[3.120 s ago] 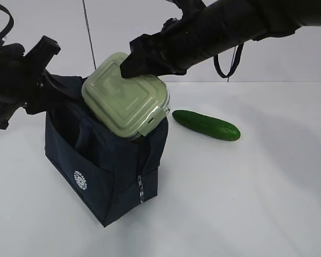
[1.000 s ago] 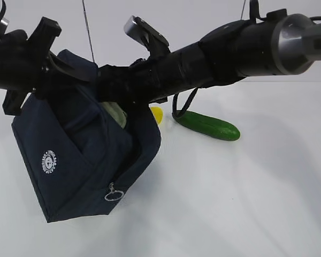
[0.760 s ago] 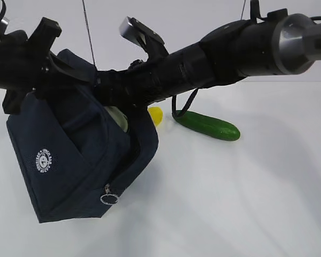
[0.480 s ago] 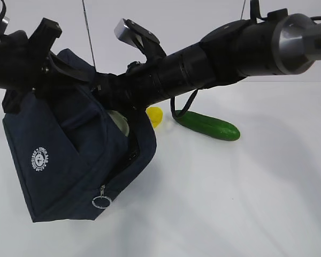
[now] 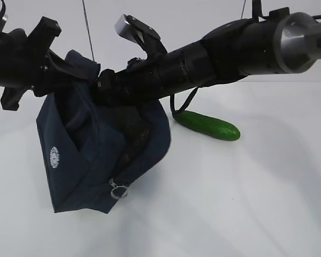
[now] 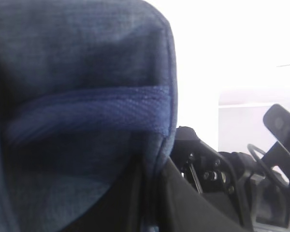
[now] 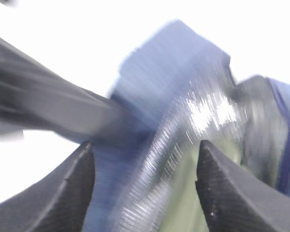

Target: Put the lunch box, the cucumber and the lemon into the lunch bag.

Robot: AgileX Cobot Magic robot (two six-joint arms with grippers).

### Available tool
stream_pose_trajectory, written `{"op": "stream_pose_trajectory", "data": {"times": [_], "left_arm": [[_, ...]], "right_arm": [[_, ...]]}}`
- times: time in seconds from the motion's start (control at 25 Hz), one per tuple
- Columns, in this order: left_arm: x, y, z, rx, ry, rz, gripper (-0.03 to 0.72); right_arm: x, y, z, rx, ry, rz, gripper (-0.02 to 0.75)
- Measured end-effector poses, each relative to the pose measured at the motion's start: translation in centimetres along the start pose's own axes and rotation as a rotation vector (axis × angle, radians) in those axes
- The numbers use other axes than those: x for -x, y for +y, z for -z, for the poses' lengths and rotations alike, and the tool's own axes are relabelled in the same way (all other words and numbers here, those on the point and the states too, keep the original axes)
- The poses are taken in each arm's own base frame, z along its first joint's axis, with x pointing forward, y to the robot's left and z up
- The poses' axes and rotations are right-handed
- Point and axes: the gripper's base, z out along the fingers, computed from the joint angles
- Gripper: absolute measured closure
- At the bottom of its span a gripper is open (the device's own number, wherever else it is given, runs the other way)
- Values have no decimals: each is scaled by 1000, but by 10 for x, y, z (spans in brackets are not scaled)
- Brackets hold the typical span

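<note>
On my exterior feed the dark navy boxy fabric lunch bag hangs tilted off the white table, lifted at its upper left edge. My left gripper is clamped narrow on that fabric edge; the left wrist feed is filled with navy cloth and a woven strap right up against the lens. The bag's silver ring zipper pull dangles at its lower front corner.

My right arm reaches across from the right and ends at the bag's open mouth, so the right gripper is hidden in the exterior feed. On the right wrist feed, which is blurred, its 2 dark fingers stand wide apart with nothing between them. Beyond them I see a pale sage-green surface, the lid of the clear rectangular lunch box, lying inside the bag beside its shiny silver lining.

The dark green glossy cucumber lies on the table to the right of the bag, apart from it, under my right arm.
</note>
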Motion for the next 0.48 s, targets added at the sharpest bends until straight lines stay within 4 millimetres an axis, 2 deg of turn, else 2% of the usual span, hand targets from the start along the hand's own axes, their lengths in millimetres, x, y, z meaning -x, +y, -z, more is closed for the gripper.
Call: {"op": "stream_pose_trajectory", "data": {"times": [0.2,0.48], "left_arm": [[2,0,0,4,-14,-7,660],[1,2,0,25,-2,-49,666]], "right_arm": [[10,5,14,-15,-19,58,223],[41,32,67,-25,-77,161,212]]}}
